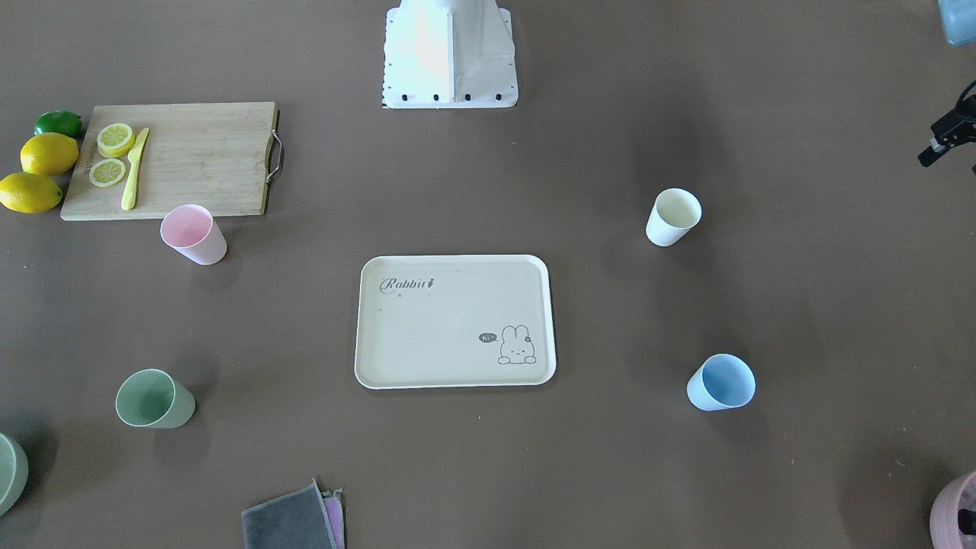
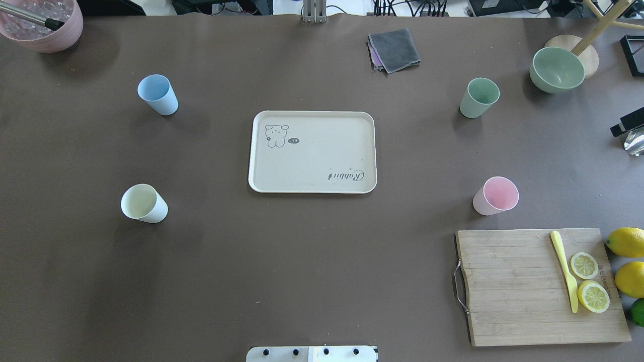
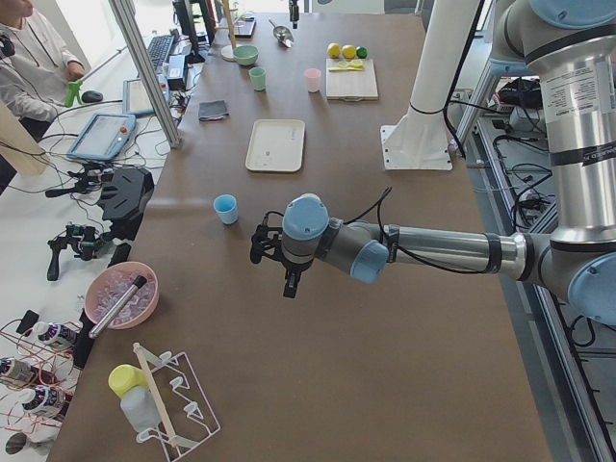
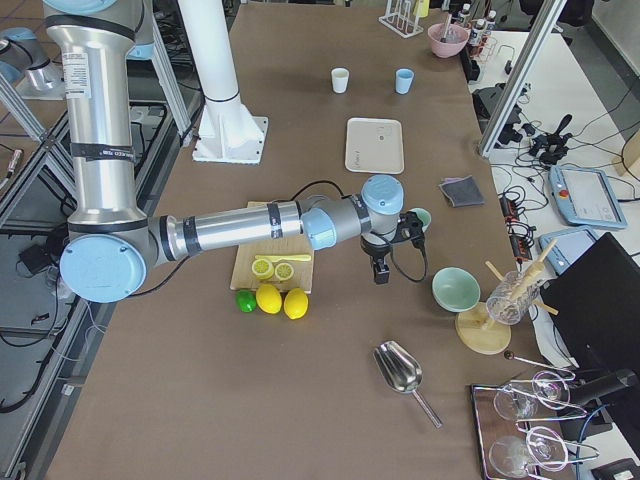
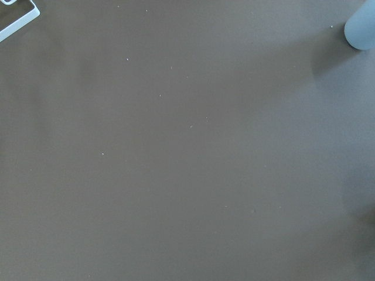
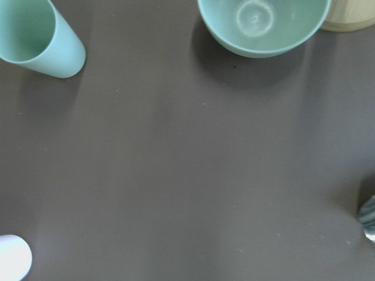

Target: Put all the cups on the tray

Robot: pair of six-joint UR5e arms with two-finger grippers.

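The cream tray with the bunny drawing lies mid-table with nothing on it. Four cups stand upright on the table around it: pink by the cutting board, sage green, cream-white and light blue. My left gripper hangs above the table beyond the blue cup, away from the tray. My right gripper hangs near the green cup. Neither wrist view shows fingers, but both grippers are open.
A wooden cutting board carries lemon slices and a yellow knife; whole lemons and a lime lie beside it. A green bowl, a pink bowl, a grey cloth and a metal scoop sit near the edges.
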